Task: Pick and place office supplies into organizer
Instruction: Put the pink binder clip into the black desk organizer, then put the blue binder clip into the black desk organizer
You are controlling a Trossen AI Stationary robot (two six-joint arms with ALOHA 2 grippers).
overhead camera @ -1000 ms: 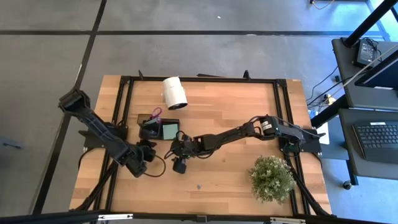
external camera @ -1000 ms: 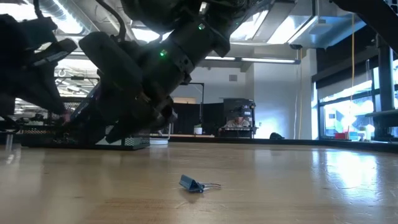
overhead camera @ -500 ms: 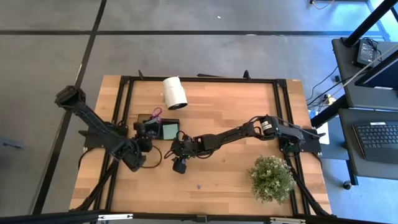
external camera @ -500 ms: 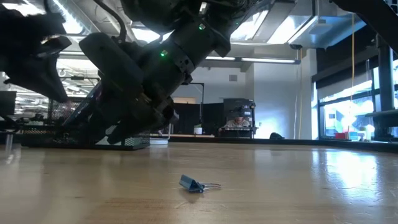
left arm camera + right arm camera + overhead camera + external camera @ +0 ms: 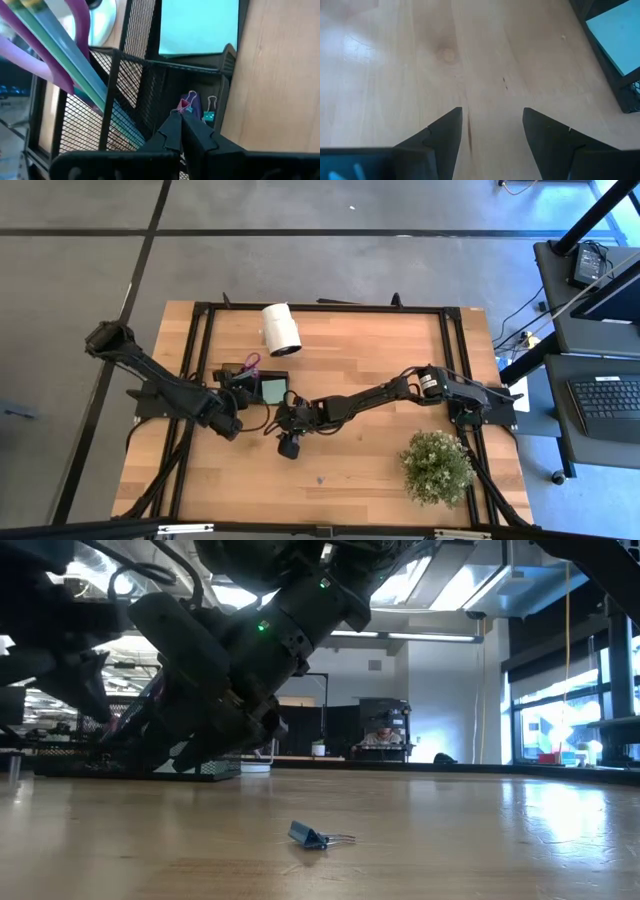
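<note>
The black mesh organizer (image 5: pixel 247 370) (image 5: pixel 150 65) stands left of the table's middle. It holds the light green sticky-note pad (image 5: pixel 272 390) (image 5: pixel 200 25), the purple-handled scissors (image 5: pixel 80 30) and a green pencil (image 5: pixel 65 55). A purple clip (image 5: pixel 193 99) and a teal clip (image 5: pixel 209 117) lie in one compartment. My left gripper (image 5: pixel 240 394) (image 5: pixel 179 117) is shut above that compartment, with a small red clip at its tips. My right gripper (image 5: pixel 290 448) (image 5: pixel 492 125) hangs open over bare wood, near the organizer's right side. A blue clip (image 5: pixel 320 478) (image 5: pixel 310 836) lies on the table. My left gripper pinches a small red clip (image 5: pixel 183 105) between the ends of its two fingers, which point down into the organizer from its near side. The clip is lifted clear, just above the purple and teal clips. Which part of the clip is held is too small to tell.
A white cylinder roll (image 5: pixel 281 328) lies beyond the organizer toward the far edge. A bushy potted plant (image 5: pixel 437 466) stands near the right near corner. Bare wood (image 5: pixel 470 60) spreads under my right gripper and around the blue clip.
My left gripper has moved from the table in front of the organizer toward the far edge, and now stands over the organizer's compartment. My right arm and the blue clip have stayed where they were.
</note>
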